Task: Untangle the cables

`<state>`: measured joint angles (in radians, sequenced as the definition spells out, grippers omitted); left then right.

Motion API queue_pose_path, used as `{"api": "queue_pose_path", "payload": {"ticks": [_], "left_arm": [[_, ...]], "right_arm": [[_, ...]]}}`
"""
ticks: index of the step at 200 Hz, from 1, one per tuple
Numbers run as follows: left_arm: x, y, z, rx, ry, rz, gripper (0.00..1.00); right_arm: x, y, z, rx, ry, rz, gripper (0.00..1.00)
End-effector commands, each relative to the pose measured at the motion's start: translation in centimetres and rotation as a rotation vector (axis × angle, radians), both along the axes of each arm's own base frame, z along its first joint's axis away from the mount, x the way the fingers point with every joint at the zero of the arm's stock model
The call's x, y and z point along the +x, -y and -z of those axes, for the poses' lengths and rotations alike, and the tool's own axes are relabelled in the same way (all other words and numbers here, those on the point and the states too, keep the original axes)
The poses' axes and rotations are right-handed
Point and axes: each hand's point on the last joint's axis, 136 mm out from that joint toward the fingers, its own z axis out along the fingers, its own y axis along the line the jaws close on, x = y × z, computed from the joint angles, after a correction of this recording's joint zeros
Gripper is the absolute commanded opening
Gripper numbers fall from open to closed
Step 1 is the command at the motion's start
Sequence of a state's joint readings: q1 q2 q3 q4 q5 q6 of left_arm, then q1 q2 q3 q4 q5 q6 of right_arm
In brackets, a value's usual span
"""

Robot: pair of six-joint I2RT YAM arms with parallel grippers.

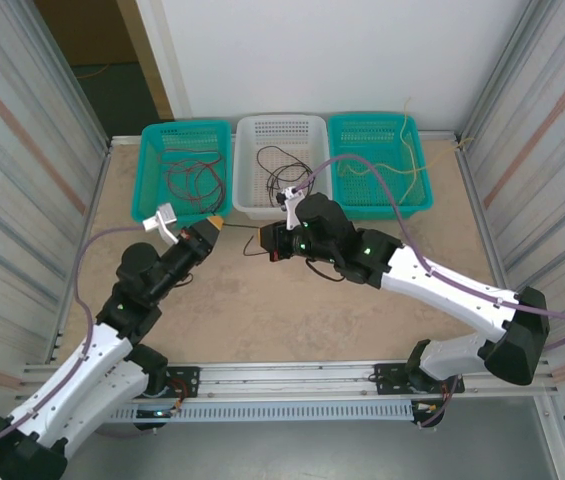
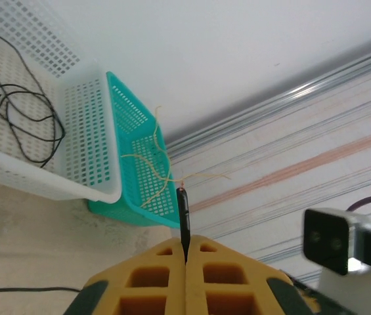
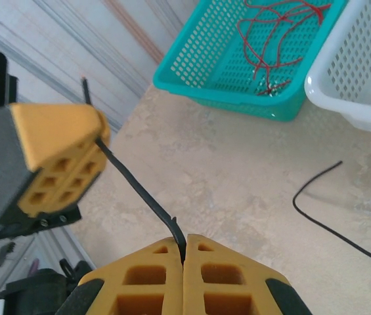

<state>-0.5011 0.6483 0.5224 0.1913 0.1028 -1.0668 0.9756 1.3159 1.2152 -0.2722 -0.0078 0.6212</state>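
A black cable (image 3: 136,187) is stretched taut between my two grippers above the table. My left gripper (image 2: 186,246) is shut on one end of it, and a short tip (image 2: 183,210) sticks out past the yellow pads. My right gripper (image 3: 184,244) is shut on the same cable further along. In the top view the left gripper (image 1: 219,224) and right gripper (image 1: 267,243) sit close together in front of the baskets. The rest of this black cable (image 3: 329,203) trails loose on the table. More cables lie in the baskets: red (image 1: 194,178), black (image 1: 282,172) and yellow (image 1: 387,172).
Three baskets stand in a row at the back: a teal one (image 1: 187,125) on the left, a white one (image 1: 282,118) in the middle and a teal one (image 1: 372,117) on the right. Corrugated walls close in both sides. Open tabletop (image 1: 292,310) lies in front of the arms.
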Motion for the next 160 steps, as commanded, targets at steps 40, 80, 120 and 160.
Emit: {"api": "queue_pose_path", "payload": {"ticks": [40, 80, 120, 160], "left_arm": [[0.0, -2.3, 0.0, 0.172, 0.033, -0.092, 0.65], [-0.8, 1.0, -0.8, 0.259, 0.134, 0.054, 0.72], [-2.0, 5.1, -2.8, 0.541, 0.367, 0.17, 0.75], [-0.5, 8.8, -1.3, 0.701, 0.453, 0.255, 0.75]], "right_arm": [[0.4, 3.0, -8.4, 0.011, 0.134, 0.036, 0.0], [0.6, 3.9, -12.7, 0.076, 0.193, 0.036, 0.0], [0.8, 4.2, -15.2, 0.142, 0.205, 0.017, 0.0], [-0.1, 4.6, -17.5, 0.237, 0.204, -0.015, 0.0]]}}
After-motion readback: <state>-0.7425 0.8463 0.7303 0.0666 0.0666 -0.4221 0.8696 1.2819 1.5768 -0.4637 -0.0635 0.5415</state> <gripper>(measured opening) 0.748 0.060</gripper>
